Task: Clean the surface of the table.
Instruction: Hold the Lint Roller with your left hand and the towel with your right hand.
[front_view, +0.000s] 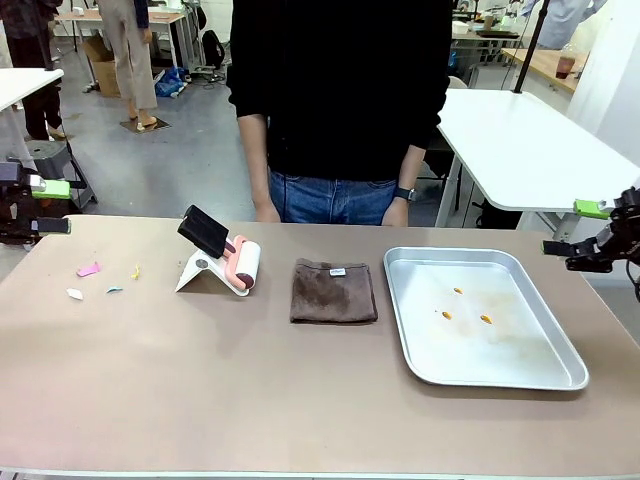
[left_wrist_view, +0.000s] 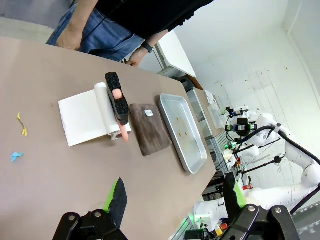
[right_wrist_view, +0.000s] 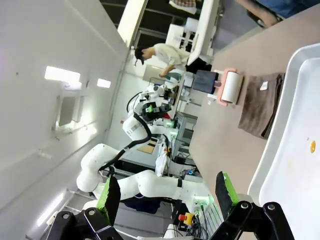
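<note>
The tan-brown table (front_view: 250, 390) carries small paper scraps (front_view: 90, 270) in pink, white, blue and yellow near its left end. A lint roller (front_view: 225, 262) with a black handle rests on a white stand left of centre. Beside it lies a folded brown cloth (front_view: 334, 291). My left gripper (front_view: 50, 207) hangs open at the table's left edge, well clear of the scraps. My right gripper (front_view: 575, 228) is open past the right edge. The left wrist view looks between its open fingers (left_wrist_view: 116, 200) at the table (left_wrist_view: 50, 65), roller (left_wrist_view: 116, 102), cloth (left_wrist_view: 149, 127) and scraps (left_wrist_view: 21, 123).
A shiny metal tray (front_view: 545, 375) with a few orange crumbs (front_view: 447, 314) sits on the right. A person in a black top stands at the far edge, hands (front_view: 265, 212) by the table. The right wrist view shows the tray (right_wrist_view: 295, 165), cloth (right_wrist_view: 260, 102) and roller (right_wrist_view: 231, 86).
</note>
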